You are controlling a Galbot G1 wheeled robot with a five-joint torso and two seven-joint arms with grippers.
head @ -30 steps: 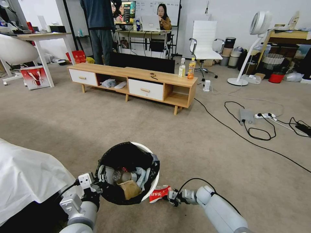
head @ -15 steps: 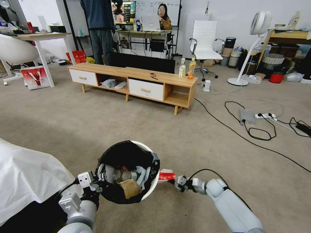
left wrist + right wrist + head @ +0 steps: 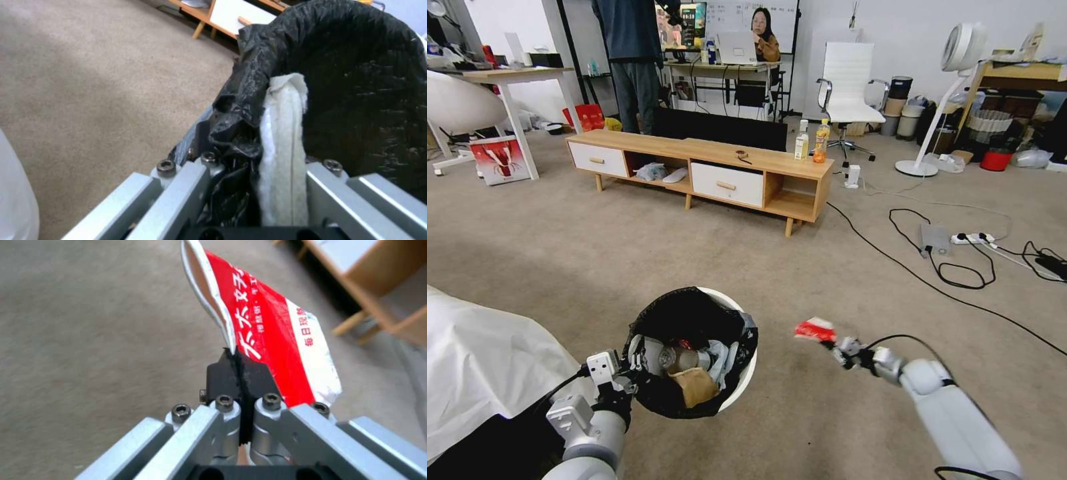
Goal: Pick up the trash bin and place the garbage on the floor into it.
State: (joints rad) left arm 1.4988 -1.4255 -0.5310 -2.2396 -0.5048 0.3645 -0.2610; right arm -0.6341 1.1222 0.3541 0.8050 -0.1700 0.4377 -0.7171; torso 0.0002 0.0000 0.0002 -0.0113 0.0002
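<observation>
Even, soft indoor light; blurred wrist views

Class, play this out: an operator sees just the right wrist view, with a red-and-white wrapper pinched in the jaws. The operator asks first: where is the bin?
Observer: The trash bin is off the robot's left of the right gripper, apart from the wrapper.
Operator: Is it standing on the carpet?
Observer: The left gripper is clamped on its bag-covered rim.
Operator: Anything in it?
Observer: A brown paper bag and a clear bottle lie inside.
</observation>
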